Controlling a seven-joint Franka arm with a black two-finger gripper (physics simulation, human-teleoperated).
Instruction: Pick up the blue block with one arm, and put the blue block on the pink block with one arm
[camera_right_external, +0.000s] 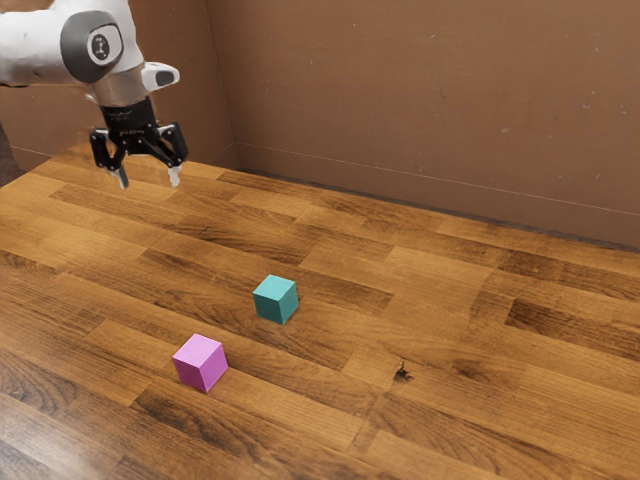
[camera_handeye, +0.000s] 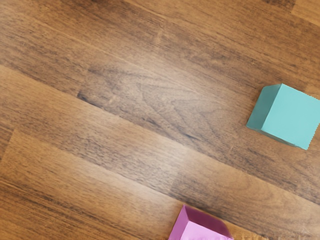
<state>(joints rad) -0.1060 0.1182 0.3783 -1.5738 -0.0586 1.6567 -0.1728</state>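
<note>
Resting flat, teal-blue block (camera_right_external: 276, 298) (camera_handeye: 285, 116), matte cube

The table (camera_right_external: 470, 300) is brown wood, its planks streaked with darker grain and near-black patches. The blue block (camera_right_external: 276, 298) reads as turquoise, with deeper teal on its shaded sides. The pink block (camera_right_external: 199, 362) is magenta-pink, palest on top. The wall (camera_right_external: 420, 90) is mottled brown. The arm (camera_right_external: 45, 45) is white with a grey joint cap. The gripper (camera_right_external: 147, 179) is black with pale fingertips.
</note>
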